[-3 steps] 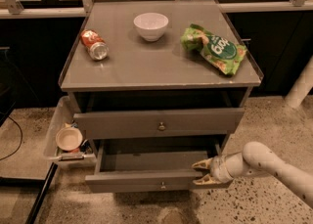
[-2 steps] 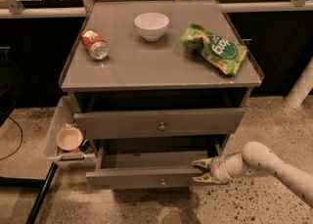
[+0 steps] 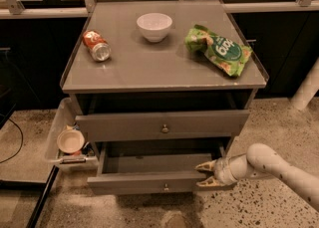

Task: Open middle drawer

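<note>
While my arm (image 3: pixel 279 168) is reaching in low from the right, my tool (image 3: pixel 200 174) is sitting at the right end of the middle drawer (image 3: pixel 144 182), its two fingers spread apart, one above the front's edge and one below. That drawer is standing pulled out, showing its grey inside. Just above, the upper drawer (image 3: pixel 124 125) is jutting out less. Farther back, the counter (image 3: pixel 149 65) is carrying a tipped can (image 3: pixel 96 45), a white bowl (image 3: pixel 154 26) and a green bag (image 3: pixel 219 50).
</note>
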`<state>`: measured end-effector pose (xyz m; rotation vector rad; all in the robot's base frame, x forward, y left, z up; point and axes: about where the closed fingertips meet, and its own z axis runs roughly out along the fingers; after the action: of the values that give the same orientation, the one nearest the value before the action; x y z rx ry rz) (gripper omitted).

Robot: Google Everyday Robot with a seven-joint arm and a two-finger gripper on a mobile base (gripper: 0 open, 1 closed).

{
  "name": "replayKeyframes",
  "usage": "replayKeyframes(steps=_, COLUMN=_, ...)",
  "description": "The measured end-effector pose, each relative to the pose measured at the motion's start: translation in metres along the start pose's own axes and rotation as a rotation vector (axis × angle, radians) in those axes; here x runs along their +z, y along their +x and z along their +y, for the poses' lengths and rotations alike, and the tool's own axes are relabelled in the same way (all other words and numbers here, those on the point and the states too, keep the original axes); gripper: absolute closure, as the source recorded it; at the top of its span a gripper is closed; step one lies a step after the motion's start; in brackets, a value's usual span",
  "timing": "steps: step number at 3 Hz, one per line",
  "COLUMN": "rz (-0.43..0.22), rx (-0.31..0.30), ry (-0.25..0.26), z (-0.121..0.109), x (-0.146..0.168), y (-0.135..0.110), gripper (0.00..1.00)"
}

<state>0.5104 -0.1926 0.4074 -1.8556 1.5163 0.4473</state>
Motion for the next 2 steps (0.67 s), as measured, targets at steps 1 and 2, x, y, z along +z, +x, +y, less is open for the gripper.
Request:
replayKeyframes(steps=1, rz=-0.038, rx=-0.016, ry=-0.042, z=0.017, x=0.001, y=-0.001, gripper=0.39)
replayKeyframes(steps=2, rz=-0.064, rx=-0.041, ry=-0.078, z=0.045, x=-0.004, y=-0.005, gripper=0.59)
